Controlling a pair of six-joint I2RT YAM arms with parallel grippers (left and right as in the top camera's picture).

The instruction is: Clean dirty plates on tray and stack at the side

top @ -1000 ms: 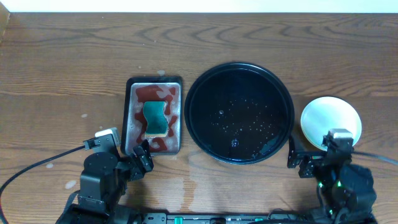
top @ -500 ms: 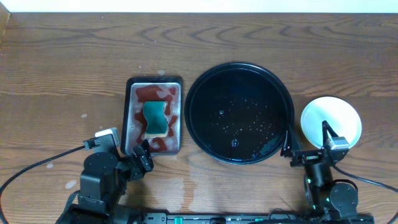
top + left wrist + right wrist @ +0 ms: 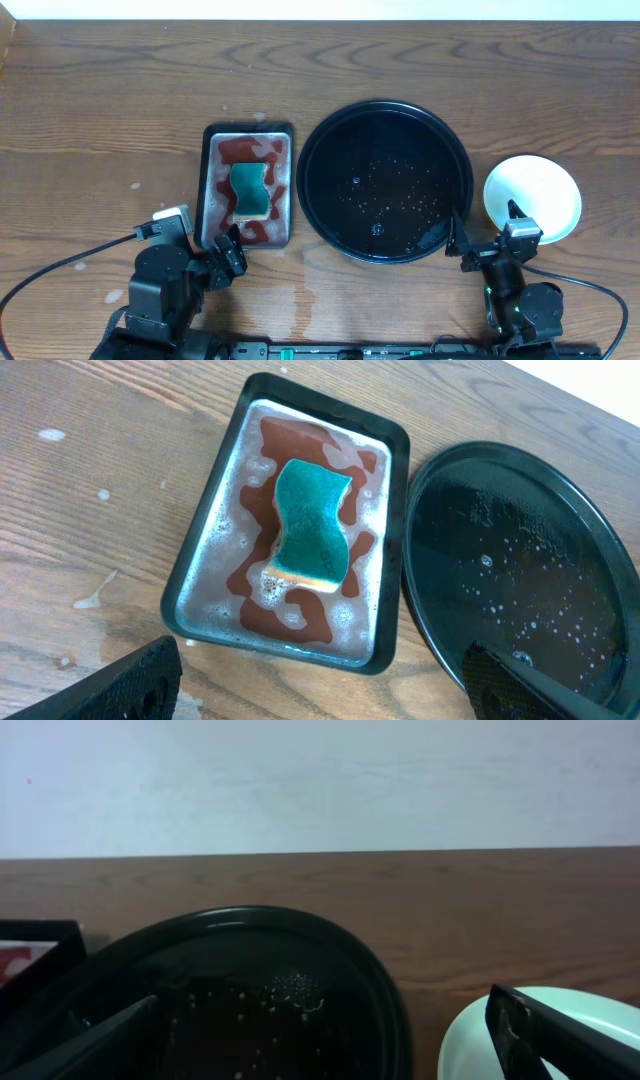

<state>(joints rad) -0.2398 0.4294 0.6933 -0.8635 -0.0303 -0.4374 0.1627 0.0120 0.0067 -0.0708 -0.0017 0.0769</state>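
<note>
Left gripper (image 3: 226, 258): I see it wide open, holding nothing, at the small tray's near edge.
Small tray (image 3: 208, 190): red-brown stains, sponge (image 3: 250, 190) lying in it.
Tray (image 3: 400, 150): mid-table, wet.
Right gripper (image 3: 484, 232): wide open, gripping nothing.
Plate (image 3: 540, 185): pale, right of tray.
</note>
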